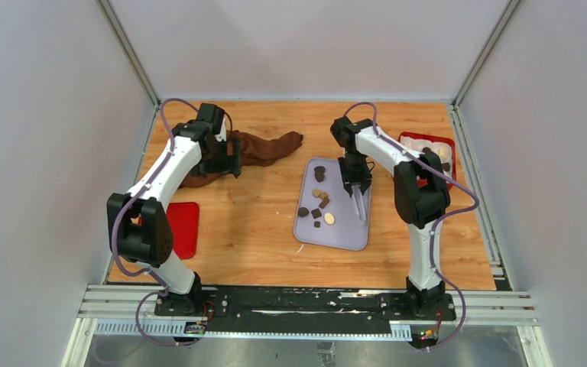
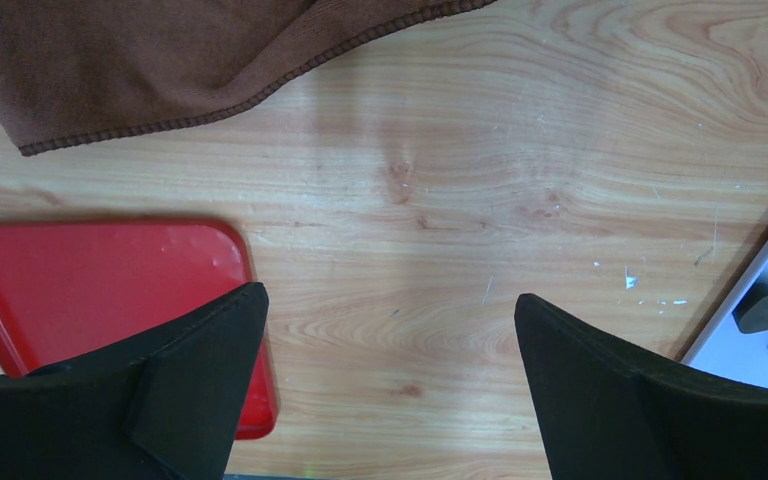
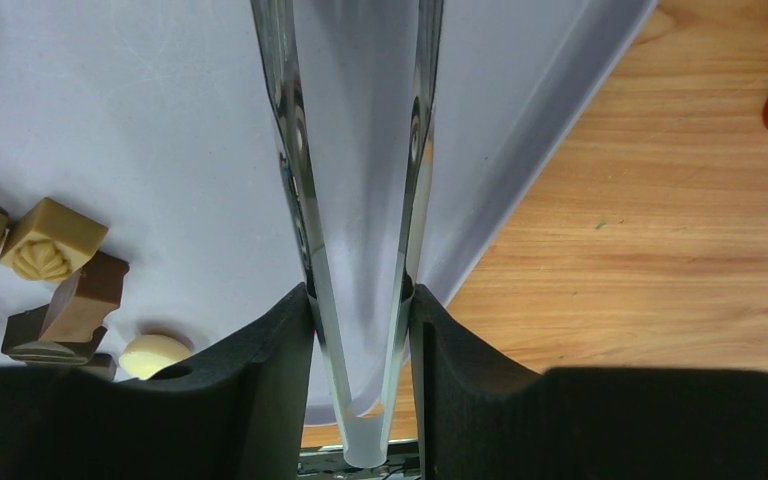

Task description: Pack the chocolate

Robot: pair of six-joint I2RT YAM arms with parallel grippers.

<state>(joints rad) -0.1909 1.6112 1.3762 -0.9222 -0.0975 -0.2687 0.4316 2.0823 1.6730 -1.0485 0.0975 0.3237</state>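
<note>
Top external view.

- **Item:** rectangular lavender plastic tray (image 1: 348, 233), centre of frame, on the wood-grain table (image 1: 260, 222).
- **Contents:** small chocolate pieces (image 1: 323, 203), dark brown, tan and cream, round and square, scattered over the tray's left half.
- **Item:** right gripper (image 1: 355, 186), over the tray's right half, clenched on a pair of clear plastic tongs (image 1: 361, 205). The tong arms lie right of the pieces and apart from them. Whether the tips touch the tray cannot be told.
- **Item:** left gripper (image 1: 231, 167), upper left of frame, fingers spread wide with nothing between them, just beside a crumpled brown cloth (image 1: 264, 147).
- **Item:** flat red tray (image 1: 185, 228), lower left, near the left arm.
- **Item:** second red tray (image 1: 409, 138), upper right, partly hidden by the right arm, holding pale round pieces (image 1: 426, 145).
</note>
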